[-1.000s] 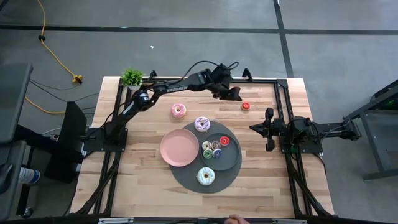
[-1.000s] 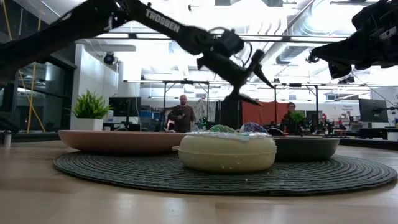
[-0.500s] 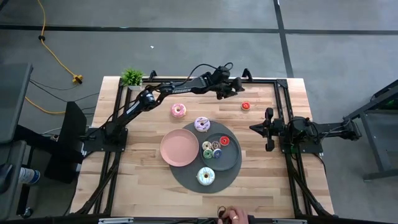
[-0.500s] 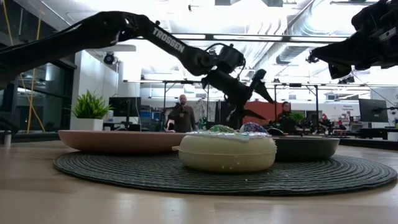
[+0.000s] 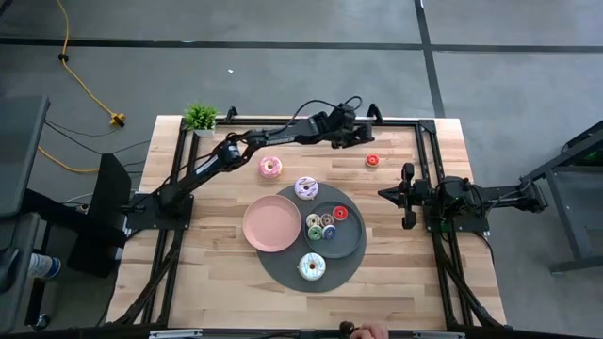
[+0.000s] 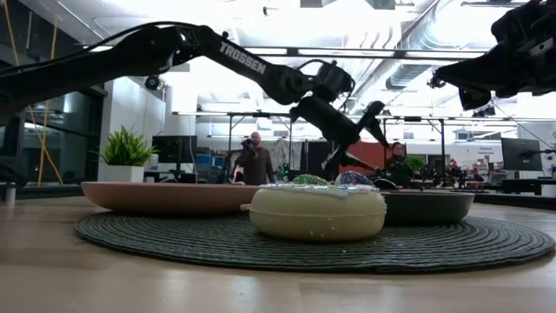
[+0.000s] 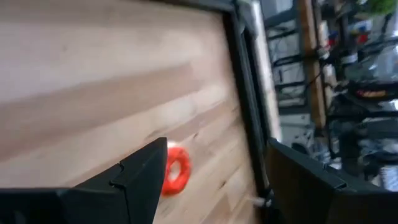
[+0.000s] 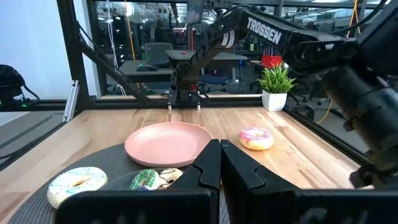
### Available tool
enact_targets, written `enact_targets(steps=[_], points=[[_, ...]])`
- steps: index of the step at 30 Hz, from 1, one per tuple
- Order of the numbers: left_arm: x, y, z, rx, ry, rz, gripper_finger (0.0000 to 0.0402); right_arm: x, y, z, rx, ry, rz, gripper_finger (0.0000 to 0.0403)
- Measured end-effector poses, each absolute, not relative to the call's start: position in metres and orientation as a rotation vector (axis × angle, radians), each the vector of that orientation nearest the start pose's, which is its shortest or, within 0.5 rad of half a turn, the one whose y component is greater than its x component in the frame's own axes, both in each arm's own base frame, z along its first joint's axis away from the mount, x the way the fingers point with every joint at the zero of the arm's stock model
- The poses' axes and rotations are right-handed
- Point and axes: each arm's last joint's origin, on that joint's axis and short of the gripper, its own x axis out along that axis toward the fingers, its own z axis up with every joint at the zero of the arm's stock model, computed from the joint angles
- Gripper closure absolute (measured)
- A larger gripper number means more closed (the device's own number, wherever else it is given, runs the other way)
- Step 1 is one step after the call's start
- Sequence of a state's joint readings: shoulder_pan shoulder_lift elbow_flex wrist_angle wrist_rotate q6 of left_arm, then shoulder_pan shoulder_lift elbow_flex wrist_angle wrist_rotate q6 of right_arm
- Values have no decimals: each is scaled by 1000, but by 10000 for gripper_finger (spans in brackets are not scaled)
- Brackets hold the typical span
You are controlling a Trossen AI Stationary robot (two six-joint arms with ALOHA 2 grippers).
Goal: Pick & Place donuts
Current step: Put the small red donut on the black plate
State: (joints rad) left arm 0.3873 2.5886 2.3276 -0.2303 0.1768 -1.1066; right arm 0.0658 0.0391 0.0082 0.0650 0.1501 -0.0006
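Jaws on the left gripper (image 5: 358, 138) stand apart with nothing between them, and over the last second that arm has drawn back a touch and dropped lower toward the far end of the counter (image 5: 217, 282), its tips now pointing at the lone red donut (image 5: 372, 160) near the far right corner. In the left wrist view the red ring (image 7: 176, 169) sits just off one finger, though the blur there makes the gap hard to judge. That reads as lining up for a pick. The right gripper (image 5: 408, 196) waits with its jaws pressed together at the counter's right edge. Other donuts lie around the grey plate (image 5: 350, 237) and pink plate (image 5: 271, 226).
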Motion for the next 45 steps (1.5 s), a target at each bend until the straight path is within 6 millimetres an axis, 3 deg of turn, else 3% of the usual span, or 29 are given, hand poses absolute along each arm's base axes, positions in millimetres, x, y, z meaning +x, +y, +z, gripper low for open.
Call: enact_targets(steps=[14, 23, 29, 33, 37, 45], points=[[555, 186, 164, -1187, 403, 475, 144, 99, 2, 169, 3, -34, -85, 402], [557, 181, 165, -1189, 383, 508, 146, 99, 2, 169, 3, -34, -85, 402], [559, 178, 169, -1242, 411, 374, 168, 99, 2, 169, 3, -34, -85, 402], [559, 182, 189, -1240, 405, 146, 184, 99, 2, 169, 3, -33, -85, 402], [549, 185, 225, -1182, 411, -36, 213, 99, 2, 169, 3, -34, -85, 402], [514, 179, 289, -1057, 439, -247, 291, 99, 2, 169, 3, -34, -84, 402]])
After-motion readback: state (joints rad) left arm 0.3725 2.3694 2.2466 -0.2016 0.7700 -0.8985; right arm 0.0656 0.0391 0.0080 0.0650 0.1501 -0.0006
